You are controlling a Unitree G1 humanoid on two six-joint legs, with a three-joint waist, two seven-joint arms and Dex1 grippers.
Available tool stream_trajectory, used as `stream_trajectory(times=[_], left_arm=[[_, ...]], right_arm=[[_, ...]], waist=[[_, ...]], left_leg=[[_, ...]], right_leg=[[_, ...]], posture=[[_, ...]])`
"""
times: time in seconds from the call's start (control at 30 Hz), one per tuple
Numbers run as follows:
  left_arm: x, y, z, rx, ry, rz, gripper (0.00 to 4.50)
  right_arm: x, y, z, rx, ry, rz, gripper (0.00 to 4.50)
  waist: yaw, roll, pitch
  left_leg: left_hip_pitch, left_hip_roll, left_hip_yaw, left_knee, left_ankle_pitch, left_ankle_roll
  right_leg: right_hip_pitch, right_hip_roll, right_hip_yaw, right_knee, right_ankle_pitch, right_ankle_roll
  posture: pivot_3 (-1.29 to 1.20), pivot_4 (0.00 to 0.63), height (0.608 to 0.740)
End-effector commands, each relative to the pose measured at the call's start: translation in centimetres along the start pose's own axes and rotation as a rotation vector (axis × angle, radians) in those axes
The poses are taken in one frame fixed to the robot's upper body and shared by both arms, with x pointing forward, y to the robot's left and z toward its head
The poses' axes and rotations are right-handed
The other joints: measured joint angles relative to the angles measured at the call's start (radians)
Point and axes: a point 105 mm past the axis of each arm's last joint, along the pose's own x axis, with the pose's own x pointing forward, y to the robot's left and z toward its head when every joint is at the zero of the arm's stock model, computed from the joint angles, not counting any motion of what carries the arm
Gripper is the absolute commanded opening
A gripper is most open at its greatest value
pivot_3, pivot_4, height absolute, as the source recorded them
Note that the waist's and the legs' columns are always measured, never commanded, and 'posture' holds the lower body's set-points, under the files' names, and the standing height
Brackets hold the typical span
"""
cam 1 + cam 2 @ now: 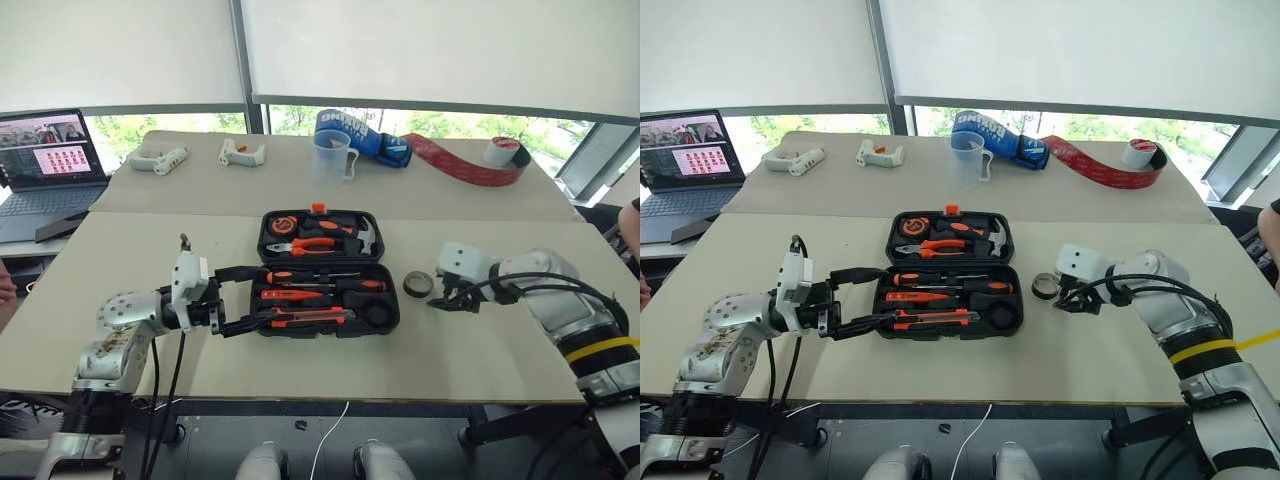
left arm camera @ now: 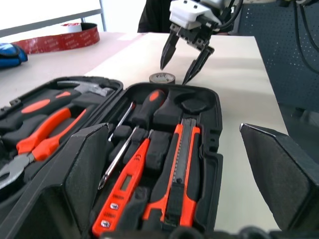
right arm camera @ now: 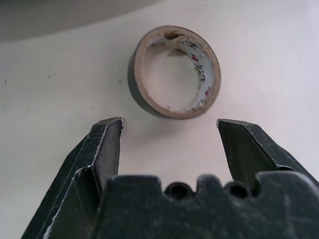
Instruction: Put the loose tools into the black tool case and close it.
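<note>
Right gripper point(image 3: 169, 130) spread wide, holding nothing, poised just short of the small black tape roll point(image 3: 173, 71), apart from it. Roll flat on the table point(image 1: 500, 340), just right of the open black tool case point(image 1: 325, 270). Left gripper point(image 1: 240, 300) wide too, empty, at the case's left edge.

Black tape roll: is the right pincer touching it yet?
Apart. The right wrist view shows bare table between the open right pincer and the black tape roll.
</note>
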Motion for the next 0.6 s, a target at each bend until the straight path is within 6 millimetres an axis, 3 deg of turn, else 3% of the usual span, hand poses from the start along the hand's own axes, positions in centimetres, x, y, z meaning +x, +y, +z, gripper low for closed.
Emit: stream_trajectory(times=[0.03,0.17,0.43,0.53,0.6], left_arm=[[0.0,0.0,0.9,0.048,-0.007,-0.011,4.50],[0.2,0.1,0.9,0.052,-0.006,-0.018,4.50],[0.3,0.2,1.0,0.062,-0.008,-0.023,4.50],[0.2,0.1,0.9,0.062,-0.005,-0.025,4.50],[0.2,0.0,0.9,0.062,-0.004,-0.025,4.50]], right_arm=[[-1.4,-0.6,2.9,-0.069,-0.079,-0.018,3.56],[-0.6,0.2,4.4,-0.076,-0.111,0.035,3.56],[1.3,0.6,3.1,-0.040,-0.031,0.088,3.56],[1.6,0.2,2.9,-0.045,-0.009,0.081,2.87],[1.7,0.2,2.9,-0.048,-0.002,0.083,2.18]], waist=[[-0.001,0.000,0.000],[-0.001,0.000,0.000],[0.002,0.000,0.000],[0.001,0.000,0.000],[0.001,0.000,0.000]], left_leg=[[0.000,0.000,0.000,0.000,0.000,0.000],[0.001,0.000,0.000,0.000,0.000,0.000],[0.000,0.000,0.001,0.000,0.000,0.000],[0.000,0.000,0.002,0.000,0.000,0.000],[0.000,0.000,0.003,0.000,0.000,0.000]], right_leg=[[0.000,0.000,0.000,0.000,0.000,0.000],[0.000,0.001,0.000,0.000,0.000,0.000],[0.000,0.000,0.000,0.000,0.000,0.000],[0.000,0.000,0.000,0.000,0.000,0.000],[0.000,0.000,0.000,0.000,0.000,0.000]], posture=[[0.00,0.150,0.740],[0.00,0.150,0.740],[0.00,0.150,0.740],[0.00,0.150,0.740],[0.00,0.150,0.740]])
